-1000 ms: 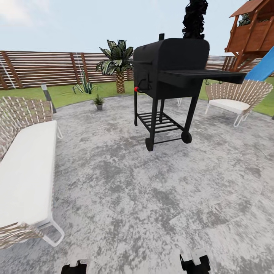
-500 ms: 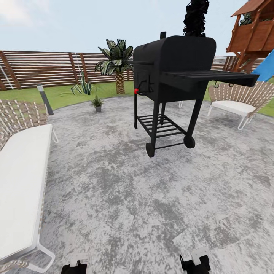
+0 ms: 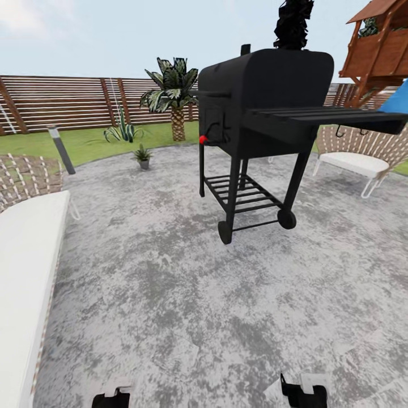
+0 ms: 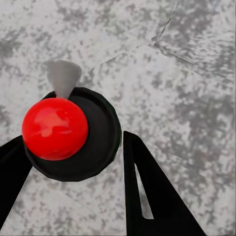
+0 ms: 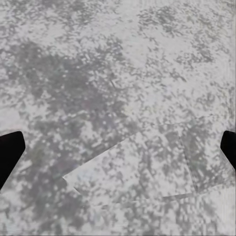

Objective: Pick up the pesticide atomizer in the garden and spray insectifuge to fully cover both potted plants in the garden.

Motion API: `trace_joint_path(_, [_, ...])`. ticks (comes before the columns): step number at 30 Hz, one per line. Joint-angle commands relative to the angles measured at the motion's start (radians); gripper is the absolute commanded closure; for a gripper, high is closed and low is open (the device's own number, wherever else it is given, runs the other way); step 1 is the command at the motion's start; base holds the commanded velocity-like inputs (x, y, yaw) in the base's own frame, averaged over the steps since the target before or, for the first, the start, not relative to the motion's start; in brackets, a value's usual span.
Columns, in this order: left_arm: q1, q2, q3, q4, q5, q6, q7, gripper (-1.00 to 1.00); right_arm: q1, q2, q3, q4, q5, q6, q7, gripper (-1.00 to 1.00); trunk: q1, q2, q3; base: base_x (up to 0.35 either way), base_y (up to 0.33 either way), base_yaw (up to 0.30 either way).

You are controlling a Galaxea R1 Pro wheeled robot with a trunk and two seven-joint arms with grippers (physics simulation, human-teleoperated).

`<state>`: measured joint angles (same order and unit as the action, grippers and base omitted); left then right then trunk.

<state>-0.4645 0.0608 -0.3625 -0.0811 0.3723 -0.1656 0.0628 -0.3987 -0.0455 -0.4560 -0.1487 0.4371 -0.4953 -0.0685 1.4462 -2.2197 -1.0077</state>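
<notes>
Setting, head view: grey stone patio (image 3: 187, 294) spread ahead to a strip of grass and a slatted brown fence (image 3: 68, 102).
Obstacle, head view: a black barbecue grill (image 3: 260, 107) on wheels stood mid-patio, its side shelf reaching out to the robot's right.
Target, head view: one potted plant (image 3: 142, 156) sat at the far patio edge, just short of the grass, well apart from the robot and to the left of the grill.
Seating, head view: a white-cushioned lounger (image 3: 25, 272) lay close on the robot's left; a wicker chair (image 3: 357, 153) stood beyond the grill.
Left end effector, left wrist view: the left end effector (image 4: 73, 152) was closed on the pesticide atomizer (image 4: 69, 132), dark fingers on either side of its black body, red top and pale nozzle facing the camera.
Right end effector, right wrist view: the right end effector (image 5: 118, 147) stood wide, fingertips at the frame edges, nothing between them, patio stone below.
Risk, route: the gap between lounger and grill looked the likely way to the plant; drifting either way could clip the cushion or the grill legs.
Risk, grip: a jolt on the way might tip or loosen the bottle, leaving the nozzle aimed off the leaves.
Risk, coverage: spraying from too far could leave the foliage partly bare; I judged a closer approach necessary.
</notes>
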Motion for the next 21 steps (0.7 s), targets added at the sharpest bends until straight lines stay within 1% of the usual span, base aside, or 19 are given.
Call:
trace_joint_path(1, [0.0, 0.0, -0.009, 0.0, 0.007, -0.003, 0.003, 1.0, -0.001, -0.002, -0.005, 0.001, 0.01, -0.003, -0.006, -1.0, 0.0, 0.0, -0.001, 0.332, 0.0, 0.0])
trace_joint_path(4, [0.0, -0.005, -0.009, 0.0, 0.001, -0.003, 0.003, 1.0, -0.001, -0.003, -0.005, 0.0, 0.009, -0.003, -0.007, -1.0, 0.0, 0.0, -0.001, 0.205, 0.0, 0.0])
trace_joint_path(8, [0.0, -0.016, -0.011, 0.0, -0.005, -0.002, 0.002, 1.0, 0.0, -0.005, -0.006, -0.003, 0.009, -0.003, -0.008, -1.0, 0.0, 0.0, -0.001, 0.033, 0.0, 0.026])
trace_joint_path(12, [0.0, -0.019, -0.013, 0.0, -0.006, 0.0, 0.0, 1.0, -0.001, -0.004, -0.004, -0.002, 0.009, -0.002, -0.007, -1.0, 0.0, 0.0, -0.005, 0.041, -0.007, 0.176])
trace_joint_path(17, [0.0, -0.019, -0.013, 0.0, -0.006, 0.0, 0.002, 1.0, 0.0, -0.004, -0.003, -0.002, 0.009, -0.003, -0.007, -1.0, 0.0, 0.0, -0.01, 0.242, -0.088, 0.201])
trace_joint_path(21, [0.0, -0.019, -0.012, 0.0, -0.006, 0.0, 0.002, 1.0, -0.001, -0.004, -0.003, -0.002, 0.009, -0.003, -0.007, -1.0, 0.0, 0.0, -0.013, 0.298, -0.112, 0.128])
